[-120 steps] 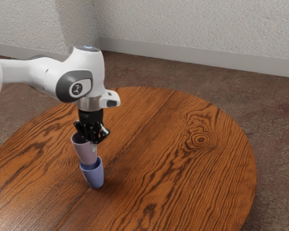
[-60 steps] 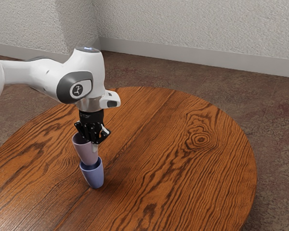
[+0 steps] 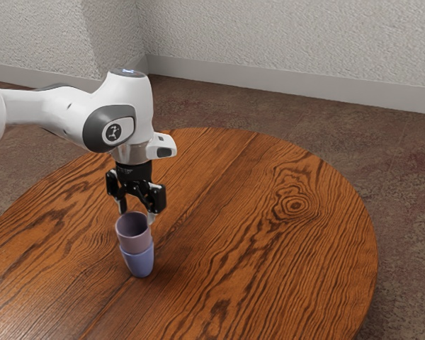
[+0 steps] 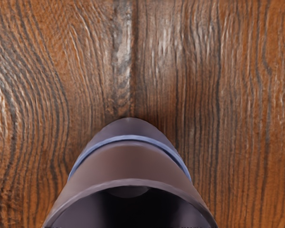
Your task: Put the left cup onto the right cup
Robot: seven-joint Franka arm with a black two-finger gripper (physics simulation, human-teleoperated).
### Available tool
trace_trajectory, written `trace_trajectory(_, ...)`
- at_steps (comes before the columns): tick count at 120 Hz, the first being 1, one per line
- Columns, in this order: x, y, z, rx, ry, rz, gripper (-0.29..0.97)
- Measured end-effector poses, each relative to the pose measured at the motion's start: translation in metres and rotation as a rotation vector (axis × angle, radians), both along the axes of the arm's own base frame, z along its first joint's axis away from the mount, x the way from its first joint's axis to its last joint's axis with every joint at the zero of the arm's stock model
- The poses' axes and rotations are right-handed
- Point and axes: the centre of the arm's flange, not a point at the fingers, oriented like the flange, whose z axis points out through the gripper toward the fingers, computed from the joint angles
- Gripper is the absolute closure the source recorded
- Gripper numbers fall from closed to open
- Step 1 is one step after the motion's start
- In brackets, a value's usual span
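Note:
A mauve cup sits upright, nested inside a blue cup on the round wooden table. My gripper hangs just above the mauve cup's rim, open, its two black fingers spread to either side and not touching the cup. In the wrist view the mauve cup is right under my hand, with the blue cup's rim showing as a thin band around it.
The table's edge curves round at the exterior view's right and back. Brown carpet floor and a pale wall lie beyond the table.
The fingers have spread apart and let go of the mauve cup. The cup has dropped straight and deeper into the blue cup, where before it leaned, held at its rim.

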Motion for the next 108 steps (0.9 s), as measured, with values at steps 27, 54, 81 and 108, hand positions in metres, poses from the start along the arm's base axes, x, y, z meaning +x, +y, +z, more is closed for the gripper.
trace_trajectory(27,0.0002,0.0007,-0.0006,0.000,0.001,0.002,0.03)
trace_trajectory(54,0.0002,0.0013,-0.0005,0.000,0.001,0.004,0.01)
trace_trajectory(81,0.0000,0.0019,-0.0003,0.001,0.001,0.005,0.00)
trace_trajectory(108,-0.0050,0.0030,-0.0092,0.006,0.023,0.004,0.00)
